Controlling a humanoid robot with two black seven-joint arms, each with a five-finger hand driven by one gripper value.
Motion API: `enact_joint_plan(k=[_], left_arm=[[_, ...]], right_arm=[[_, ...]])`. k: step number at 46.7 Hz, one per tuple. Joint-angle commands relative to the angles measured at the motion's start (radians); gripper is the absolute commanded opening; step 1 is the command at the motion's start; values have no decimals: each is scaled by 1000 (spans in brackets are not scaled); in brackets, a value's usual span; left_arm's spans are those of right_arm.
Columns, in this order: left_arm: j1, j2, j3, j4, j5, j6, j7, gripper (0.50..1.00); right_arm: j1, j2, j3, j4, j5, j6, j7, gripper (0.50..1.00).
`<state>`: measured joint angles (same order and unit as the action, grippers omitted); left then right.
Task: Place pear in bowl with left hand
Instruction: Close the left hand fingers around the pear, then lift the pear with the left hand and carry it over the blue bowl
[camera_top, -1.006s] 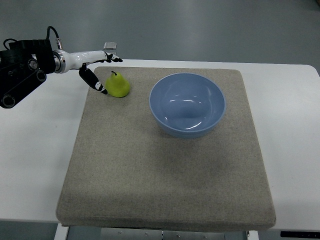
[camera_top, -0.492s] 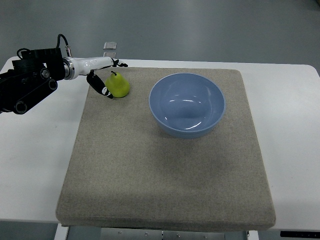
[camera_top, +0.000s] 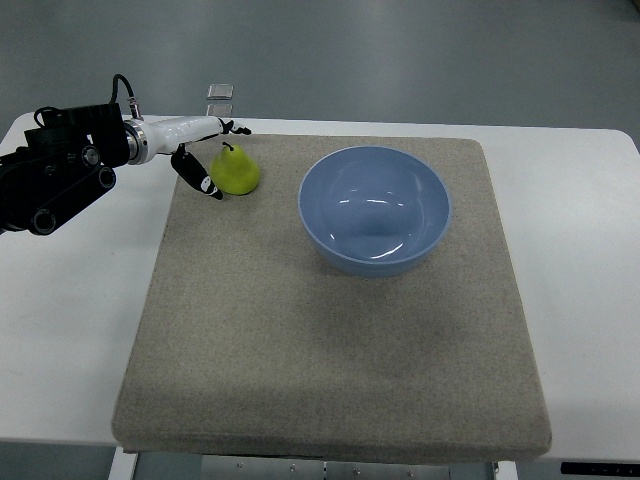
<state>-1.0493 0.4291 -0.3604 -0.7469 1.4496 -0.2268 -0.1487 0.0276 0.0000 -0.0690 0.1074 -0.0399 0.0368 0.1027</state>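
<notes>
Top view, only one on offer. Pear (camera_top: 235, 171) upright on the far left part of the grey mat (camera_top: 330, 400), stem up, well apart from the bowl (camera_top: 375, 210) to its right. Left hand (camera_top: 203, 155) just beside the pear on its left side: one dark-tipped finger (camera_top: 201, 181) down low near the pear's left flank, another reaching along the far side, near the stem. Fingers spread around the fruit, not clamped; contact with the skin too fine to make out. Right hand nowhere in view.

Likely handling: small, light, firm, with smooth waxy skin and a rounded belly narrowing toward the stem, so prone to rolling or squirting out of a pinch. Best hold probably across the widest part of the belly, fingers on opposite sides, below the taper. Stem too thin to trust.

Bowl pale blue, wide and deep, glossy inside with light glints, nothing in it. Sitting on the far right-of-centre part of the mat, mat on the white bench (camera_top: 590, 250). Wide mouth forgiving for a drop, though a hard smooth wall could let the pear roll about. Two small grey blocks (camera_top: 221, 99) beyond the mat's far edge.
</notes>
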Motion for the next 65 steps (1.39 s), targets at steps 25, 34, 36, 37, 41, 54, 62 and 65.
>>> enact_joint_plan(k=[25, 34, 36, 37, 41, 54, 62, 65], left_arm=[[5, -13, 23, -2, -6, 0, 0, 857], [2, -15, 23, -2, -12, 0, 0, 814], [0, -15, 23, -2, -12, 0, 0, 787], [0, -15, 23, -2, -12, 1, 0, 774], [0, -13, 23, 0, -14, 1, 0, 709], [-9, -12, 23, 0, -14, 1, 0, 510], [-20, 0, 23, -17, -17, 0, 0, 500], [-28, 11, 23, -28, -17, -2, 0, 500]], right_arm=[[0, 0, 0, 0, 2, 0, 0, 926], [0, 0, 0, 0, 0, 0, 0, 926], [0, 0, 0, 0, 0, 0, 0, 926], [0, 0, 0, 0, 0, 0, 0, 926], [0, 0, 0, 0, 0, 0, 0, 926], [0, 0, 0, 0, 0, 0, 0, 926], [0, 0, 0, 0, 0, 0, 0, 926], [0, 0, 0, 0, 0, 0, 0, 926]])
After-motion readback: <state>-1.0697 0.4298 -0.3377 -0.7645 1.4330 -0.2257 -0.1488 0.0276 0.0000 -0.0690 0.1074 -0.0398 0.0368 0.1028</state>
